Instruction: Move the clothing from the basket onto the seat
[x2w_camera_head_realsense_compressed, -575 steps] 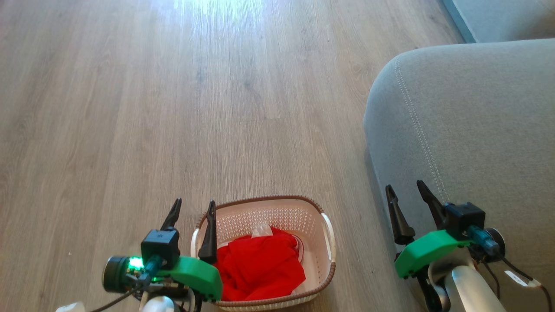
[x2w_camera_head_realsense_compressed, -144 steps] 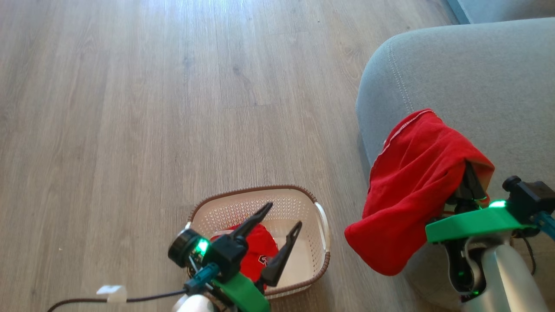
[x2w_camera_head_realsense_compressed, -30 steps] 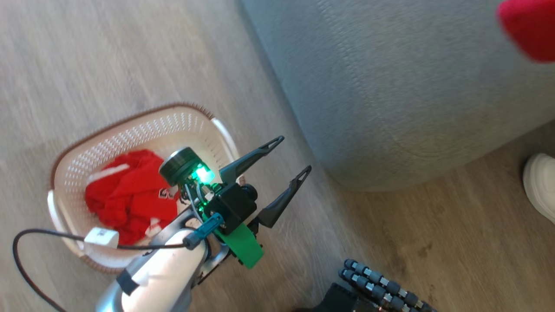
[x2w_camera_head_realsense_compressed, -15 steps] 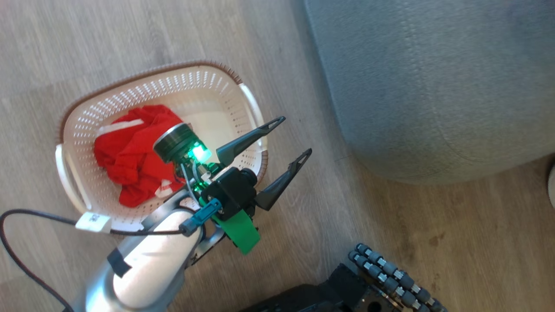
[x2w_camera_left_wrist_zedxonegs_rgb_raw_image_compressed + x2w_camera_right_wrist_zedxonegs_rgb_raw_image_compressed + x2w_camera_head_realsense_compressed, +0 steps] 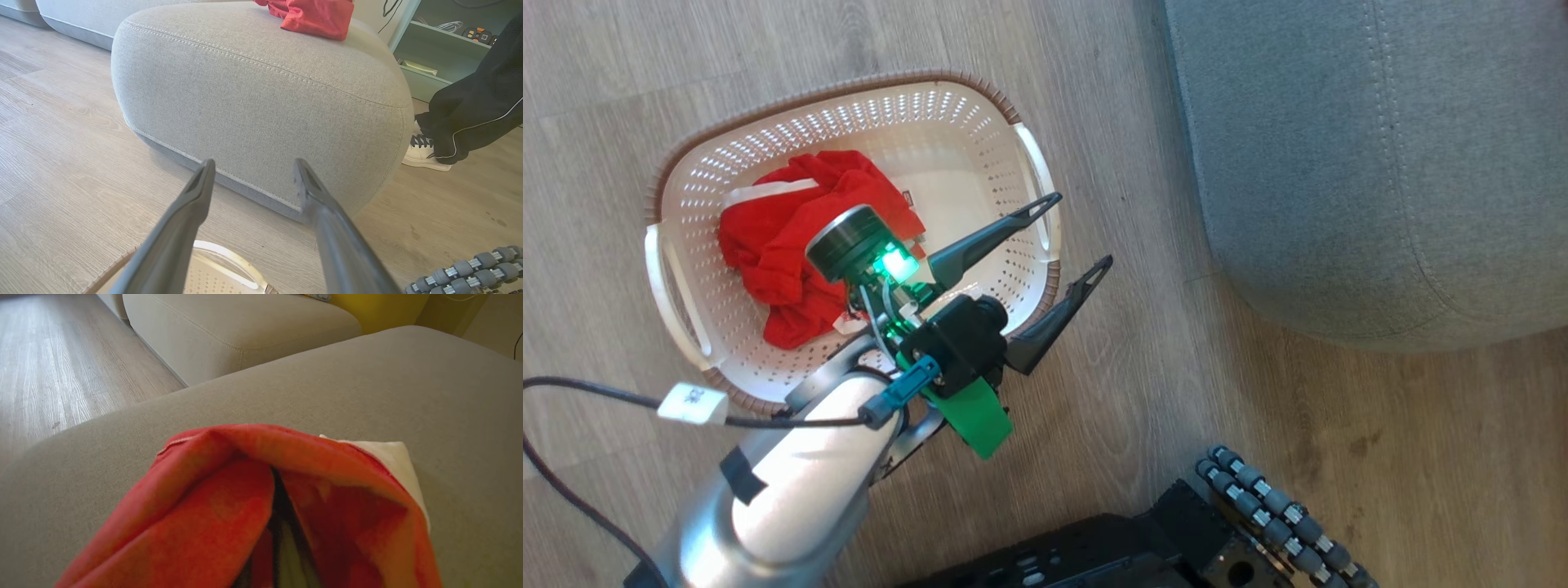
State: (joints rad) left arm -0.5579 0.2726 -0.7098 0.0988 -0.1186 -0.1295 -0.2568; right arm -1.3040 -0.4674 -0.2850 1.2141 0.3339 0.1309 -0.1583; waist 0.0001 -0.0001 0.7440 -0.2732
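One red fabric garment [image 5: 212,506] has reached the grey upholstered seat [image 5: 1339,163], right gripper [image 5: 280,498] clamped on it. Another red garment [image 5: 776,245] remains in the cream perforated basket [image 5: 849,106] beside the seat; left gripper [image 5: 1082,229] gapes empty.

Basket [image 5: 890,114] half bare beside clothing [image 5: 776,237]; floor [image 5: 1135,327] btwn it & seat [image 5: 1339,163] free; person's leg [image 5: 478,106] by seat.
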